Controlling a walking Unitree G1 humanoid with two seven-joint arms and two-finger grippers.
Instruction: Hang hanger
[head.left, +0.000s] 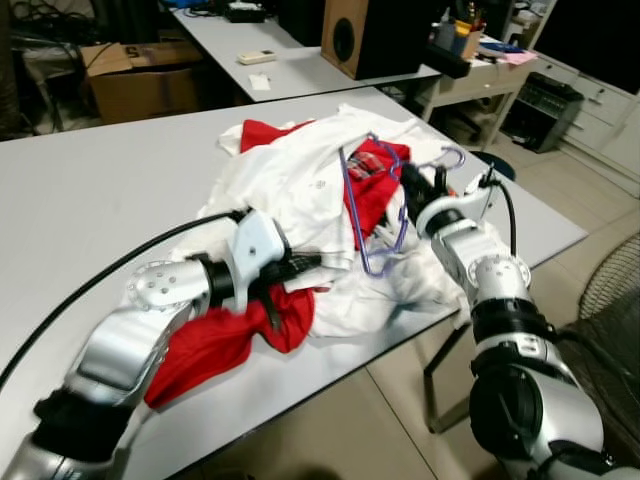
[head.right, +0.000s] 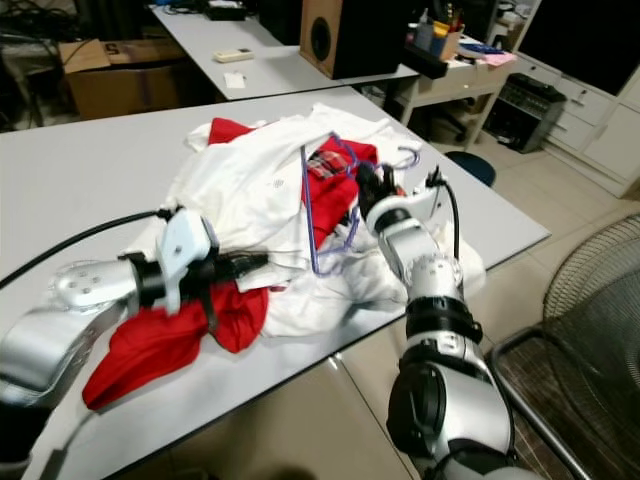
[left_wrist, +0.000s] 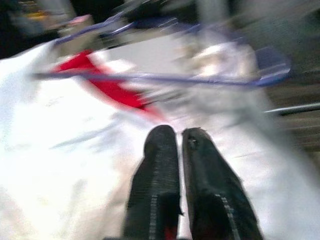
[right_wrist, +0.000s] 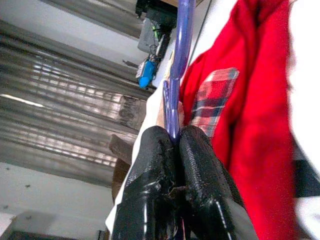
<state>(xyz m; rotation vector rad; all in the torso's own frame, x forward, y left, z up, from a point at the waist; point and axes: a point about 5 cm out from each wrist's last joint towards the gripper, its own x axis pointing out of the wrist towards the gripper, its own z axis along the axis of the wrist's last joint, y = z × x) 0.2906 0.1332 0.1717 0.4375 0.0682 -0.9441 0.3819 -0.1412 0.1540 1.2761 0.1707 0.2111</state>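
Purple wire hanger (head.left: 375, 215) stands tilted on the clothes pile (head.left: 300, 190) near the tabletop (head.left: 90, 190) edge. Right pincer (right_wrist: 175, 142) clamps its bar. Left pincer (left_wrist: 178, 142), fingers together and empty, moves quickly over white cloth.

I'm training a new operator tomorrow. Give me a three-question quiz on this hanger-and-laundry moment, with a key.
1. True or false: the right gripper is shut on the purple hanger.
2. Multiple choice: the left gripper is
A. shut over the white clothes
B. holding the hanger
C. hanging beside the table
3. Fill in: the garment with the plaid patch, next to the hanger, is ___.

Key:
1. True; the hanger's bar runs between its closed fingers.
2. A; its fingers are together over white cloth, with the hanger farther ahead. Whether they pinch any cloth is unclear.
3. Red.
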